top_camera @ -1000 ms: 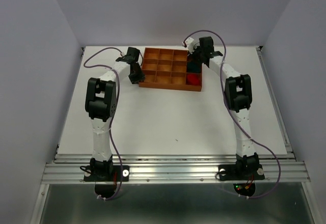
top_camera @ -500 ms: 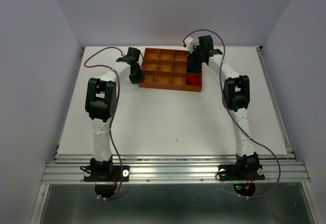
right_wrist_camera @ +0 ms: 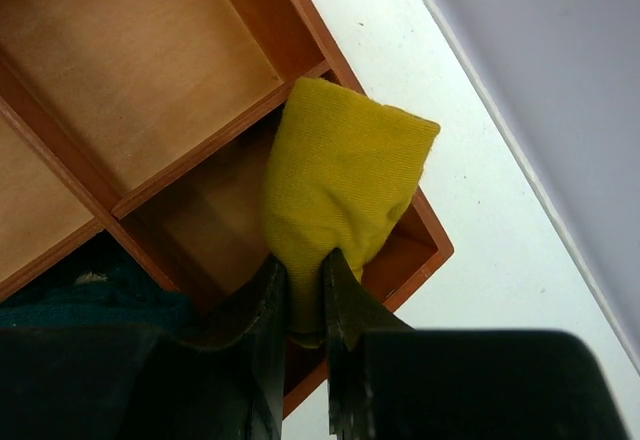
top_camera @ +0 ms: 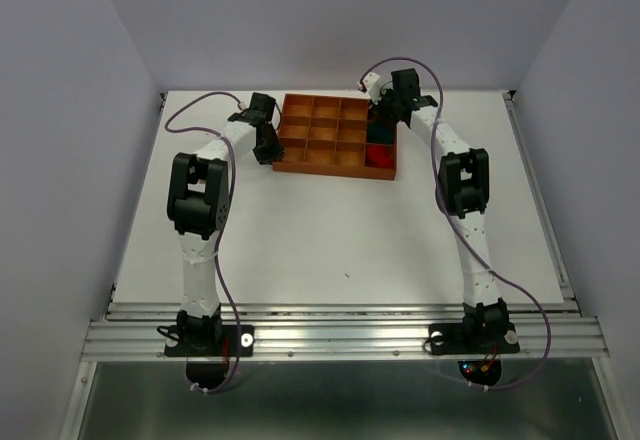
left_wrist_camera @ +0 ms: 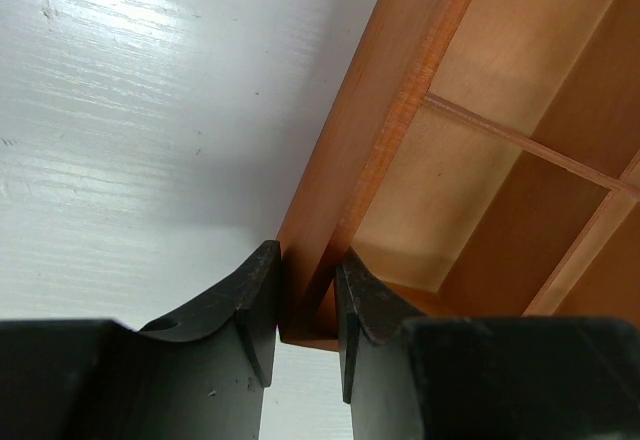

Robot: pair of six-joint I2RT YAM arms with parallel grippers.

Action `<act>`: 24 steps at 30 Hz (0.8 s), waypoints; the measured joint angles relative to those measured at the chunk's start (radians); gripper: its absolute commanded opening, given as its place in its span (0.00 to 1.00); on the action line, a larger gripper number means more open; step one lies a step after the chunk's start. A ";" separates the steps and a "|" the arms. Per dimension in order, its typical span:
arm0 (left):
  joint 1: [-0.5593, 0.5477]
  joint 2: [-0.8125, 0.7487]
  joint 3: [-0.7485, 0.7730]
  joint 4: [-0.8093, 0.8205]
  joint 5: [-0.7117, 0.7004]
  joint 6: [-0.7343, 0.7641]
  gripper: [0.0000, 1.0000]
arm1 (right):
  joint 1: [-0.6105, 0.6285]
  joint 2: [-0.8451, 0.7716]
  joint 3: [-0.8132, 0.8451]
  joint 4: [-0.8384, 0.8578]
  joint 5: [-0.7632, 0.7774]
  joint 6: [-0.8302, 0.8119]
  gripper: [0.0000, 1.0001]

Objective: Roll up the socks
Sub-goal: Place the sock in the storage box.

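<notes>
Left gripper (left_wrist_camera: 306, 258) is clamped on the tray (left_wrist_camera: 372, 128), on its left wall at the near-left corner, with one finger outside and one inside. Right gripper (right_wrist_camera: 303, 262) has its jaws pinched on one end of the yellow sock (right_wrist_camera: 340, 170). That sock is bunched over the tray's far-right corner compartment; can't tell if it touches the floor. Teal sock (right_wrist_camera: 100, 300) sits in the middle compartment of the tray's right column. Red sock (top_camera: 379, 156) is in the near-right one.
</notes>
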 measured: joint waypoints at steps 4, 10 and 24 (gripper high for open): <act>0.000 0.000 0.000 0.000 0.000 0.001 0.17 | 0.000 -0.003 -0.025 0.037 0.016 0.023 0.23; 0.000 0.000 0.000 0.000 -0.001 0.000 0.10 | 0.000 -0.054 -0.134 0.145 0.043 0.063 0.40; 0.000 0.000 0.000 -0.001 -0.009 0.005 0.09 | -0.011 -0.113 -0.219 0.204 0.023 0.178 0.49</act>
